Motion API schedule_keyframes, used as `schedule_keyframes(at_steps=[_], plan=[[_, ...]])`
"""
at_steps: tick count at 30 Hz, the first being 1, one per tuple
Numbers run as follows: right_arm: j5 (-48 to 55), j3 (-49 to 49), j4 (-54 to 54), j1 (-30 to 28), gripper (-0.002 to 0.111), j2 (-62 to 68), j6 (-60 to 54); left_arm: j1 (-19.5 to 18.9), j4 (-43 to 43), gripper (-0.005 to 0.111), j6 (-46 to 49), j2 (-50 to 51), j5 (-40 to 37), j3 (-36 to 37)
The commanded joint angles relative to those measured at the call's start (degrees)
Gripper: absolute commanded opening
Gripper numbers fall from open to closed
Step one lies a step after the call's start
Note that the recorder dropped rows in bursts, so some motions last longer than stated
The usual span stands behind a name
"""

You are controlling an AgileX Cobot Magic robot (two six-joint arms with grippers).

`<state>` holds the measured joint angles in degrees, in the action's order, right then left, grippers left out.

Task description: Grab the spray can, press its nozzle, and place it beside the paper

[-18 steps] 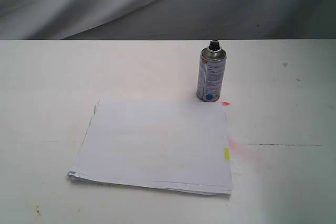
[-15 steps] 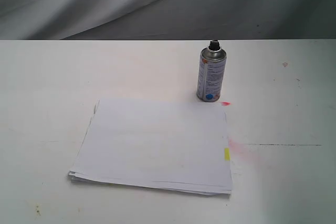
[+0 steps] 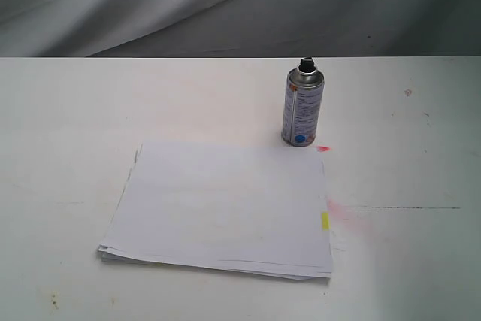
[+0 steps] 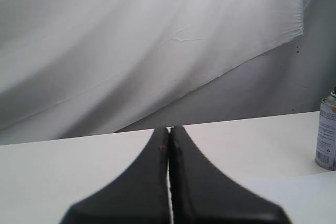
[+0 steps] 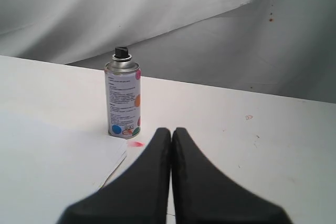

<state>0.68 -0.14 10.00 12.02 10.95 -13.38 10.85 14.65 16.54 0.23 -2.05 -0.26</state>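
Observation:
The spray can stands upright on the white table, silver-grey with a printed label and a blue dot near its base. Its black nozzle sits on top. The can touches or nearly touches the far right corner of the paper, a white stack with a yellow tab on its right edge. In the right wrist view the spray can and nozzle stand ahead of my shut right gripper, apart from it. My left gripper is shut and empty; the spray can shows far off at the frame's edge. Neither gripper appears in the exterior view.
A small red mark lies on the table beside the can's base, with a faint pink smear right of the paper. A grey cloth backdrop hangs behind the table's far edge.

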Motion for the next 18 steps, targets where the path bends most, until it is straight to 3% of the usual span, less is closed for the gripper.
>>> schedule_keyframes(at_steps=[1,6,12,18], plan=[[0.34,0.14,0.08,-0.05,0.0,0.0,0.15,0.01,-0.15,0.0,0.01,-0.23,0.06,0.26],[4.69,-2.84,0.08,-0.05,0.0,0.0,0.15,0.01,-0.15,0.0,0.01,-0.23,0.06,0.26],[13.86,-16.61,0.08,-0.05,0.0,2.27,0.15,0.01,-0.15,0.0,0.01,-0.23,0.06,0.26],[13.97,-28.57,0.08,-0.05,0.0,12.56,0.15,0.01,-0.15,0.0,0.01,-0.23,0.06,0.26]])
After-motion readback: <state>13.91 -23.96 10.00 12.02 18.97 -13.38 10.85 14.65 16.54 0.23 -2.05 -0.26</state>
